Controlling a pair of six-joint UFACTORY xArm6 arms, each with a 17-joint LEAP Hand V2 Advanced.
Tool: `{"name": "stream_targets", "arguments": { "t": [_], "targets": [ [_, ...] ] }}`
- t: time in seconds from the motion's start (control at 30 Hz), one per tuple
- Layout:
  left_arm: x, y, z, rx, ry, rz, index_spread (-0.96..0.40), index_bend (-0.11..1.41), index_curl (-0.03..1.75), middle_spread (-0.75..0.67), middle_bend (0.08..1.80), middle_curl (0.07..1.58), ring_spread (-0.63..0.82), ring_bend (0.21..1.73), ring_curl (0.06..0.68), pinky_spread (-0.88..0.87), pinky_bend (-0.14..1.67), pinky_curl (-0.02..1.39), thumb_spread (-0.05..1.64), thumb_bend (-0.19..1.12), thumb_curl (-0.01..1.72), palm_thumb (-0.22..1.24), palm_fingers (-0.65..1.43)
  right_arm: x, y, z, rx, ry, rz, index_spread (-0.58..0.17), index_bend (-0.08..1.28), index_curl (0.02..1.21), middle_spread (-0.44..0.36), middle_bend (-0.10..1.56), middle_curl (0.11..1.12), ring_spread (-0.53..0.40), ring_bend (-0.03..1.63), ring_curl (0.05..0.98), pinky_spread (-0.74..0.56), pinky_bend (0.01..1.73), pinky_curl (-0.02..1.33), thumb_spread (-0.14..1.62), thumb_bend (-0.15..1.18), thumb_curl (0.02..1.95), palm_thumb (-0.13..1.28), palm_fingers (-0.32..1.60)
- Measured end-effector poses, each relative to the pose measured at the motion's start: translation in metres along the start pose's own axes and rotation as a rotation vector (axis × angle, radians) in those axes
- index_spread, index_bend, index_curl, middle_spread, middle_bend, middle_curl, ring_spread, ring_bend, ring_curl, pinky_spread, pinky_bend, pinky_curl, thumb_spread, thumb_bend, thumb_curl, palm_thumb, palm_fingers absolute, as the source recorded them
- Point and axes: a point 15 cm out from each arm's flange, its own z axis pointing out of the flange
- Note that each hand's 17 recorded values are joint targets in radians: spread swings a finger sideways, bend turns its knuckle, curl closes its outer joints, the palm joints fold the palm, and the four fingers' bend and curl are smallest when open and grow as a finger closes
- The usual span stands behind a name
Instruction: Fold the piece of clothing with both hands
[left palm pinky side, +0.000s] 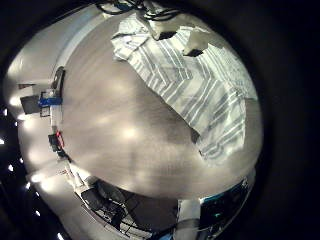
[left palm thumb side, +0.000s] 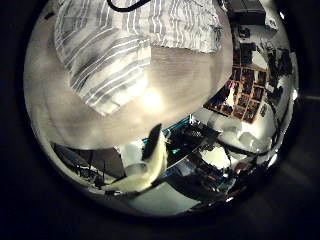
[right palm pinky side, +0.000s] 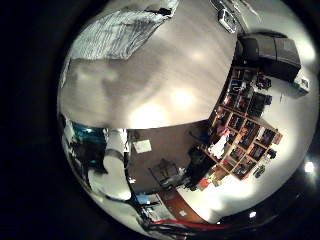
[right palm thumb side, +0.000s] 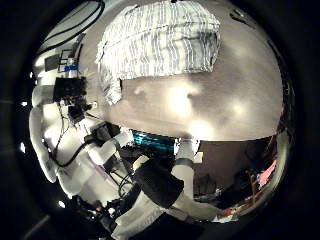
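A striped piece of clothing (left palm pinky side: 190, 75) lies on the table (left palm pinky side: 130, 125), with one sleeve (left palm pinky side: 225, 135) reaching out along the tabletop. The left thumb side palm view shows it (left palm thumb side: 120, 45) with a sleeve end (left palm thumb side: 105, 85) on the bare tabletop. In the right thumb side palm view it (right palm thumb side: 160, 40) looks like a broad, roughly rectangular shape with a sleeve (right palm thumb side: 105, 85) at one side. The right little finger side palm view shows one part of it (right palm pinky side: 115, 35). Both hands are above the table, the left one over the cloth.
A wide bare stretch of tabletop (right palm thumb side: 200, 100) lies beside the garment. Small devices (left palm pinky side: 50, 95) stand at the table's edge. A shelf full of things (right palm pinky side: 245, 110) and a dark box (right palm pinky side: 270, 55) stand beyond the table. A white arm (right palm thumb side: 60, 150) is beside the table.
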Motion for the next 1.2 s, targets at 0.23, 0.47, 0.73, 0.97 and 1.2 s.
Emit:
{"name": "stream_targets", "arguments": {
  "t": [0.23,0.47,0.73,0.97,1.2],
  "targets": [
    [0.009,-0.011,0.041,-0.070,0.030,0.014,0.04,0.16,0.31,0.42,0.18,0.29,0.51,0.64,0.198,0.50,0.43,0.37,0.83,-0.04,0.31,0.12,-0.02,-0.001,-0.004,0.004,-0.011,-0.001,-0.002,-0.369,0.16,0.26,-0.022,0.35,0.36,0.067,0.68,0.203,0.41,0.70,0.24,1.23,-0.02,0.26,0.27,0.20],
    [0.013,-0.016,0.050,-0.096,0.009,-0.014,0.06,0.19,0.34,0.17,0.41,0.37,0.34,0.65,0.189,0.39,0.29,0.32,0.85,-0.01,0.34,0.21,0.32,-0.001,-0.007,0.006,-0.022,-0.002,-0.006,-0.370,0.16,0.26,-0.024,0.34,0.36,0.070,0.66,0.201,0.41,0.71,0.24,1.23,-0.02,0.26,0.27,0.19],
    [0.015,-0.007,0.032,-0.128,-0.011,-0.028,-0.16,0.19,0.39,-0.20,0.81,0.59,-0.30,1.02,0.319,-0.22,0.67,0.45,1.00,0.11,0.41,0.63,1.11,0.000,-0.008,0.005,-0.019,-0.001,-0.011,-0.370,0.16,0.27,-0.025,0.34,0.36,0.071,0.66,0.201,0.42,0.72,0.23,1.24,-0.02,0.25,0.27,0.19],
    [0.015,0.003,0.009,-0.125,-0.026,-0.024,-0.38,0.37,0.55,-0.39,0.92,0.75,-0.45,1.24,0.447,-0.48,1.02,0.61,1.05,0.13,0.49,0.81,1.15,-0.005,-0.010,0.009,-0.031,0.001,-0.026,-0.377,0.17,0.27,-0.036,0.34,0.36,0.055,0.67,0.201,0.42,0.69,0.21,1.24,-0.01,0.25,0.27,0.23],
    [0.012,0.006,-0.035,-0.109,-0.031,-0.022,-0.53,0.47,0.73,-0.48,0.99,0.85,-0.46,1.33,0.493,-0.56,1.14,0.67,1.06,0.07,0.54,0.84,1.07,-0.008,-0.023,0.035,-0.108,-0.009,-0.035,-0.362,0.15,0.28,-0.065,0.35,0.36,-0.039,0.73,0.219,0.36,0.69,0.20,1.21,-0.01,0.28,0.33,0.30]
  ]
}}
